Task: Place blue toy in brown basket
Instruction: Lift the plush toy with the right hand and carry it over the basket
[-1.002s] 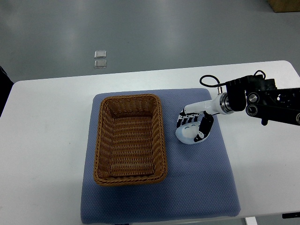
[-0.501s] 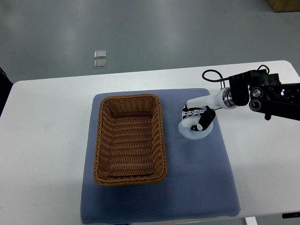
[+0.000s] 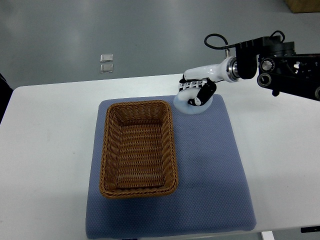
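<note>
**Desk:** One arm at work, then. What stage does the frame catch?

**Caption writer:** The carry, by my reading. The right hand (image 3: 196,93), reaching in from the picture's right edge, has its black-and-white fingers (image 3: 202,95) wrapped around the blue toy (image 3: 190,105), which shows against the far edge of the blue mat (image 3: 210,175), just beyond the far right corner of the brown basket (image 3: 106,150). It looks lifted clear of the mat, though the steep view does not settle the height.

**Desk:** And what does the next move call for?

**Caption writer:** A short travel toward the picture's left and nearer the robot, clearing the woven rim, before the fingers let go over the basket floor. Released too soon, the toy could catch on that rim.

**Desk:** How does the toy look?

**Caption writer:** Pale, nearly white-blue, rounded and smooth, partly hidden by the fingers. Nothing lies in the basket. Left arm is out of view on the white table (image 3: 45,150).
</note>
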